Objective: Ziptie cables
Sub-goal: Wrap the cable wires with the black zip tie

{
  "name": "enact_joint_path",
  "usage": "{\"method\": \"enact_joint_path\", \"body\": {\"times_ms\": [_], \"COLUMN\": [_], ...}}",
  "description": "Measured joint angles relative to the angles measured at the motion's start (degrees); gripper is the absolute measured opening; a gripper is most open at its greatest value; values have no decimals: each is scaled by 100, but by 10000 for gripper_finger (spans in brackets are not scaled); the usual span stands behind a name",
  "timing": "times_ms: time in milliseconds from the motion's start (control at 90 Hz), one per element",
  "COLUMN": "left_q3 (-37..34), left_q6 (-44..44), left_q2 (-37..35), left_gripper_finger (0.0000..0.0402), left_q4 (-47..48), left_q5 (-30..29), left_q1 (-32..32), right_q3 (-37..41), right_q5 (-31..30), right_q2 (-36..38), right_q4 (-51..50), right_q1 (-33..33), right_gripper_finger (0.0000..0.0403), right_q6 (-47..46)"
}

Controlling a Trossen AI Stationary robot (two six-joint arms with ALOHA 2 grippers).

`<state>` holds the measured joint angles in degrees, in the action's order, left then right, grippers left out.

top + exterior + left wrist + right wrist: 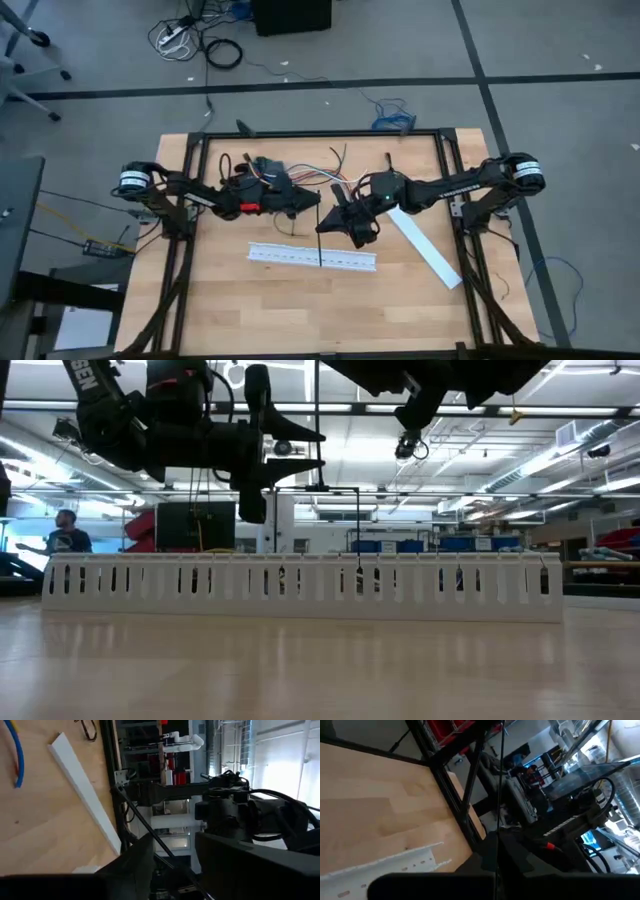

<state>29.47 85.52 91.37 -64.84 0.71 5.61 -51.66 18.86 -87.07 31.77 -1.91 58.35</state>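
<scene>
The ziptie [319, 232] stands near upright between both grippers, its long axis vertical in the low view. The right gripper [352, 222] appears clenched on it. Left gripper [300, 200] close beside; fingers' state indeterminable. The cables [325, 170] lie behind on the counter [260, 320].

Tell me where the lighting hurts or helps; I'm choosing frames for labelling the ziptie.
High view: even overhead light and soft shadows; the ziptie reads dark against the wood and the white channel. Low view: bright ceiling lights behind turn the arms into silhouettes. Right wrist view: the ziptie is a thin dark line, with glare at the upper right. Left wrist view: strong window glare.
</scene>
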Motion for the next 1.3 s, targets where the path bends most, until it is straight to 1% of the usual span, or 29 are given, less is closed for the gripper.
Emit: {"method": "enact_joint_path", "body": {"times_ms": [267, 378, 444, 567, 678, 800, 889, 967, 1033, 1144, 1300], "left_q3": [0, 0, 0, 0, 0, 0, 0, 0, 0, 0, 0], "left_q6": [-334, -727, -1039, -1376, -1622, -2097, -2784, -3681, -4356, -5384, -6420], "left_q2": [-2, -2, -2, -2, -4, -4, -4, -4, -4, -6, -177], "left_gripper_finger": [47, 12, 4, 2, 1, 1, 1, 0, 0, 0, 0], "left_q4": [0, -4, -7, -86, -277, -607, -869, -1156, -1327, -1796, -2171], "left_q5": [0, 59, 197, 221, 223, 239, 243, 277, 303, 475, 600], "left_q1": [0, 10, 43, 57, 89, 146, 197, 226, 229, 229, 227], "right_q3": [0, 0, 2, 2, 1, 2, 2, 2, 2, 2, 2], "right_q5": [1, 1, 4, 5, 8, -100, -357, -548, -576, -577, -606], "right_q2": [0, 0, 0, 0, 0, 0, 0, 0, 0, 0, 0], "right_q4": [-58, -115, -135, -162, -139, -46, -69, -70, -68, -66, -105], "right_q1": [0, 0, 0, 2, 2, 20, 71, 126, 176, 234, 243], "right_gripper_finger": [0, 0, 0, 0, 8, 32, 52, 61, 51, 10, 2], "right_q6": [0, 0, -57, -268, -1007, -2003, -2743, -3373, -3955, -4618, -5284]}}
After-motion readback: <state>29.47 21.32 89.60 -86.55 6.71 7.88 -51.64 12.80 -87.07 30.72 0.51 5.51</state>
